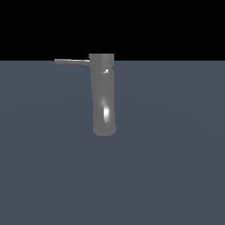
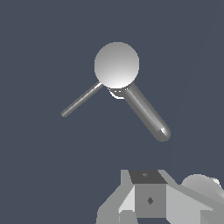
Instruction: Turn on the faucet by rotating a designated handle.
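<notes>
Approaching, not yet turning: hovering with the tool (image 2: 148,199) above the faucet (image 2: 117,64) and off to one side of it, touching nothing. Showing only blocky grey and white parts of the tool at the edge of the wrist view, with the fingertips out of sight, so no telling whether spread or pressed together; not appearing in the exterior view at all.

Standing upright on the dark surface (image 1: 176,176), near the middle of the exterior view, with a bright glint low on the cylinder. Sticking out sideways from the darker top cap toward the exterior view's left: the handle (image 1: 71,61), thin, straight and level, its free end well clear of the body. Seen from above in the wrist view, appearing as a slim rod (image 2: 82,99) leaving the round cap, with a thicker grey tube (image 2: 146,111) running off from the cap in another direction; possibly a spout, possibly the body foreshortened, hard to say which.

Judging the next move: coming down to cap height beside the rod, near its free end for leverage, then pushing sideways in an arc about the faucet's axis. Calling for care in picking the thin rod and not the thicker tube, and in staying level so as not to slip over or under it.
</notes>
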{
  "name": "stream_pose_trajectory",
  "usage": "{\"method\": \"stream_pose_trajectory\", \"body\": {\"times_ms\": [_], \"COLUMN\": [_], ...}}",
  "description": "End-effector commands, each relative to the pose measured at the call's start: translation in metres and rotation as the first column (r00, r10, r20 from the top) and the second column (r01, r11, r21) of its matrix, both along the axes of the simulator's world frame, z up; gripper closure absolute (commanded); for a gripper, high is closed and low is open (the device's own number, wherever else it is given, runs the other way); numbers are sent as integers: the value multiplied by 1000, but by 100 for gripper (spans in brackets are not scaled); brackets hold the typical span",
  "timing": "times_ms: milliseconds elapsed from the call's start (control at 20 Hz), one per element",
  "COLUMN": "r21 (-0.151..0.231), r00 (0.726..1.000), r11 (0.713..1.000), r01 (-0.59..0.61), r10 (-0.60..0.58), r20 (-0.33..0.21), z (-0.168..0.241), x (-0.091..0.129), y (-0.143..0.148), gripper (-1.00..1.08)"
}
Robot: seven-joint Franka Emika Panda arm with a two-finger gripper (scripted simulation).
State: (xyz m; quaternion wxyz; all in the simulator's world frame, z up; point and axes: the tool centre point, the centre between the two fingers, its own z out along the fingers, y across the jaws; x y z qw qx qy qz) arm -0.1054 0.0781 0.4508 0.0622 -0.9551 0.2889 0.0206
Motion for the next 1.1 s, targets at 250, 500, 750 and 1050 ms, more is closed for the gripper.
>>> {"method": "stream_pose_trajectory", "body": {"times_ms": [250,500,750,1050], "r21": [-2,-18,-40,-73], "r00": [982,951,905,832], "r11": [983,952,907,834], "r01": [185,304,419,547], "r10": [-185,-305,-421,-551], "r20": [-38,-58,-68,-65], "z": [-29,-50,-73,-102], "x": [37,59,81,104], "y": [17,28,40,55], "gripper": [108,108,108,108]}}
